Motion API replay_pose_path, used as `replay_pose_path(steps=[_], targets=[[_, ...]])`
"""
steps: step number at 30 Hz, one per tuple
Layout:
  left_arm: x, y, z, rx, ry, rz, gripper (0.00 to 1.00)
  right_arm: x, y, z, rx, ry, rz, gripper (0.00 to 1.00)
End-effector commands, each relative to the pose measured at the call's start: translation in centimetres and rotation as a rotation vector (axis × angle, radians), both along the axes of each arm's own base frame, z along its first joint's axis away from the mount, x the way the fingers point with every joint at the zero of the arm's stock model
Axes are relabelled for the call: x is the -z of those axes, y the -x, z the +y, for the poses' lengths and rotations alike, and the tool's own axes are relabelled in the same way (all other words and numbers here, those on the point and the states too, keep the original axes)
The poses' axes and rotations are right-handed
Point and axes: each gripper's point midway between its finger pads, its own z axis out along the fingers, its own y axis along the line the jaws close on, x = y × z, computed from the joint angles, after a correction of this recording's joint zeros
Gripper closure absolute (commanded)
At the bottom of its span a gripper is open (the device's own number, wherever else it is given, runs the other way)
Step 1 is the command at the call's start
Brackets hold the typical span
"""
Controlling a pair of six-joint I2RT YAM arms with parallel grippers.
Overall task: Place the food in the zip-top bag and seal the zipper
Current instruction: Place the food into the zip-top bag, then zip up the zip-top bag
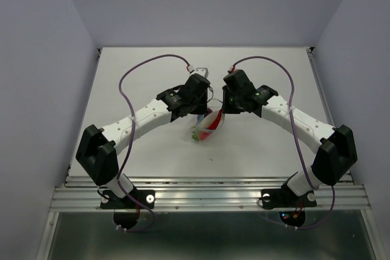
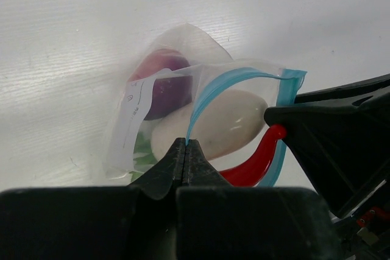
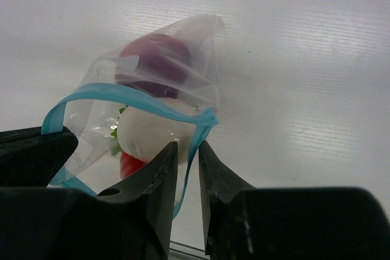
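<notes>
The zip-top bag [image 2: 183, 44] is over the middle of the white desk [image 1: 274, 71], roughly midway between its left and right edges, between the two pincers. Whether its bottom touches the desk cannot be told. It is crinkly clear plastic, and its mouth gapes in a loop. The light-blue zipper [image 2: 231, 77] is unsealed along most of its run.

A white label [image 2: 131, 120] is stuck on one face. It bears a small round mark and fine print too small to read.

All three foods lie inside. The purple-red onion [image 2: 167, 89] is deepest. The white radish [image 2: 225, 120] is in front of it, with its green leaves [image 2: 141, 147] low at one side. The curved red chili [image 2: 256, 162] is at the mouth, its tip near the zipper.

The left pincer [image 2: 186, 150] is clenched on the zipper strip, fingertips pressed together. The right pincer [image 3: 187, 150] has its fingers slightly parted. The blue strip runs through the gap between them, apparently released rather than pinched.
</notes>
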Motion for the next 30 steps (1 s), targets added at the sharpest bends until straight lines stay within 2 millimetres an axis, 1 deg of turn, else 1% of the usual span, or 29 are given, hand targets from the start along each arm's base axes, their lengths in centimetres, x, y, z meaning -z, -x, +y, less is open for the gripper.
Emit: replay_pose_path(steps=[1,4,6,7,9,11,13,17,22,24,28,30], targets=[[-2.2,0.0,-0.7,0.032,0.06,-0.051,1.0,-1.8,-0.6,-0.3,0.01,-0.018,-0.05,0.75],[-2.1,0.1,-0.7,0.03,0.06,-0.048,1.0,-2.4,-0.5,-0.7,0.009,-0.01,-0.072,0.75],[-2.1,0.0,-0.7,0.023,0.062,-0.05,1.0,-3.2,-0.6,-1.3,0.004,0.011,-0.104,0.74],[-2.2,-0.1,-0.7,0.02,0.066,-0.052,1.0,-4.1,-0.7,-1.8,0.011,0.022,-0.133,0.74],[-2.4,-0.1,-0.8,0.011,0.074,-0.052,1.0,-5.6,-0.8,-2.1,-0.001,0.035,-0.162,0.74],[-2.5,-0.2,-0.9,0.004,0.084,-0.051,1.0,-7.1,-0.5,-2.0,-0.02,0.01,-0.187,0.74],[-2.7,-0.2,-1.0,0.001,0.094,-0.053,1.0,-7.8,0.1,-1.5,-0.064,-0.018,-0.193,0.74],[-2.4,-0.4,-1.0,-0.008,0.091,-0.045,1.0,-7.5,1.1,-0.7,-0.139,-0.042,-0.167,0.73],[-2.5,-0.3,-1.0,-0.014,0.101,-0.039,1.0,-5.8,2.4,0.3,-0.197,-0.071,-0.09,0.74],[-2.6,-0.3,-1.0,-0.016,0.104,-0.041,1.0,-5.4,2.6,0.3,-0.198,-0.074,-0.076,0.76],[-2.7,-0.3,-0.9,-0.016,0.107,-0.042,1.0,-3.7,3.0,0.3,-0.203,-0.053,-0.02,0.78],[-2.6,-0.3,-0.9,-0.015,0.106,-0.041,1.0,-3.2,3.0,0.3,-0.204,-0.044,-0.008,0.78]])
